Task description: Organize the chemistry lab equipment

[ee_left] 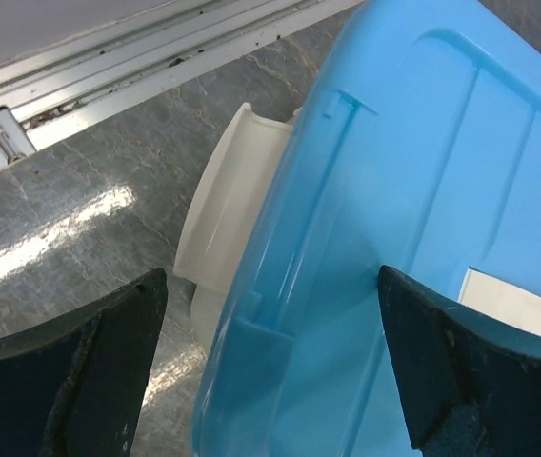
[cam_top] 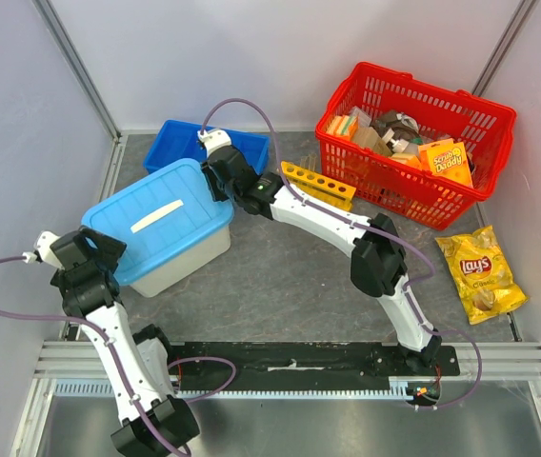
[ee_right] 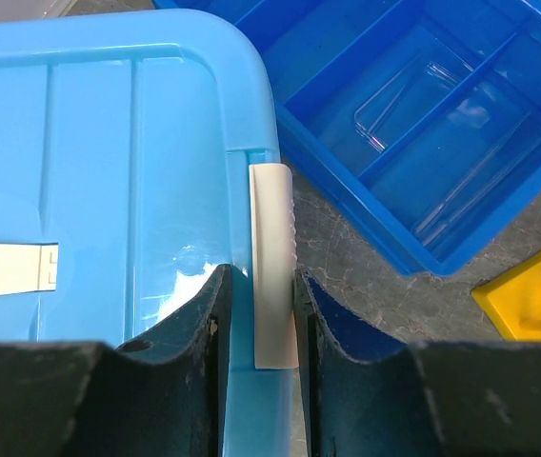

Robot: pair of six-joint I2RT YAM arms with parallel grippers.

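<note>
A yellow test-tube rack (cam_top: pixel 318 184) lies on the table between a blue tray (cam_top: pixel 180 143) and a red basket; its corner (ee_right: pixel 532 300) shows in the right wrist view. Thin clear tubes (ee_right: pixel 394 105) lie in the blue tray's (ee_right: pixel 347 190) compartments. A white bin with a light-blue lid (cam_top: pixel 156 224) stands at centre left. My right gripper (ee_right: pixel 256 276) is shut on the lid's right edge and its white latch (ee_right: pixel 272 257). My left gripper (ee_left: pixel 272 286) is open, its fingers wide apart on either side of the lid's (ee_left: pixel 423 190) left end, near the other white latch (ee_left: pixel 223 209).
A red basket (cam_top: pixel 485 119) of sponge packs and boxes stands at the back right. A yellow chip bag (cam_top: pixel 480 273) lies at the right. Enclosure walls run close behind and on both sides.
</note>
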